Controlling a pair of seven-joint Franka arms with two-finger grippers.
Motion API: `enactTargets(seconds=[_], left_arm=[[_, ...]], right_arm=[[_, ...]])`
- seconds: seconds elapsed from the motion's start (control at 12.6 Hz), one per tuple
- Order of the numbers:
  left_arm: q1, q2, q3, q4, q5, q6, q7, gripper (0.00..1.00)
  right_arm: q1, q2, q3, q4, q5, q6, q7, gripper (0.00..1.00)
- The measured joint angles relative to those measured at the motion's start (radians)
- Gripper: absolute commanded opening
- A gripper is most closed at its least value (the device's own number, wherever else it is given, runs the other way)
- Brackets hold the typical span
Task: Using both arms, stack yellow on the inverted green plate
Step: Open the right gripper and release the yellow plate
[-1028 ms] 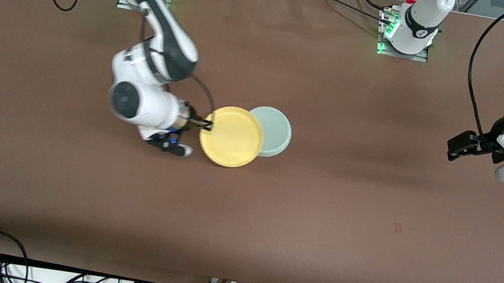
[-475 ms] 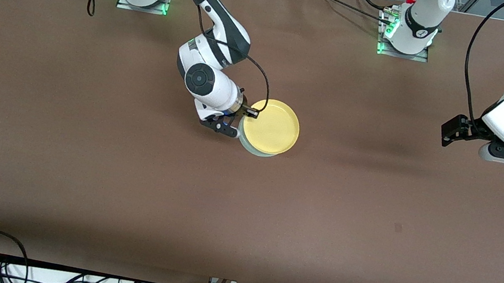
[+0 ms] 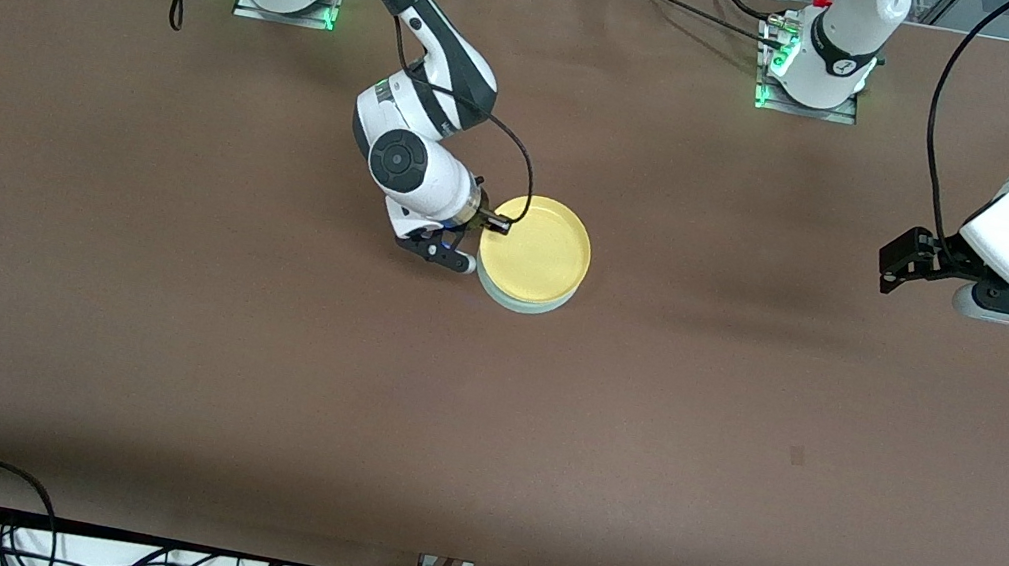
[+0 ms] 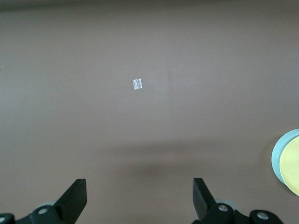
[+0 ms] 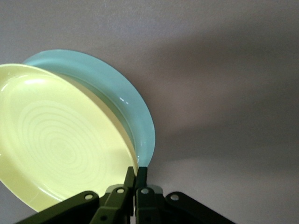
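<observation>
Lying near the middle of the brown surface, well clear of every edge, the yellow plate sits rim-up over the green plate, whose rim peeks out on the side nearer the front camera. Round, it has no long axis. The right hand is clenched on the yellow plate's rim. The left hand waits with fingers spread, above bare surface toward the left arm's end.
</observation>
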Motion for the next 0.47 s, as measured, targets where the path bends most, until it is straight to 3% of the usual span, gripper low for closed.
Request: enactTargets(seconds=[0.08, 0.16, 0.47], left_arm=[[0.000, 0.000, 0.000, 0.000, 0.000, 0.001, 0.000, 1.00], [0.000, 0.000, 0.000, 0.000, 0.000, 0.002, 0.001, 1.00], [0.000, 0.002, -0.003, 0.000, 0.000, 0.004, 0.006, 1.00]], right_arm=[[0.000, 0.000, -0.004, 0.000, 0.000, 0.000, 0.000, 0.69], [0.000, 0.000, -0.005, 0.000, 0.000, 0.001, 0.000, 1.00], [-0.001, -0.002, -0.010, 0.004, 0.000, 0.005, 0.000, 1.00]])
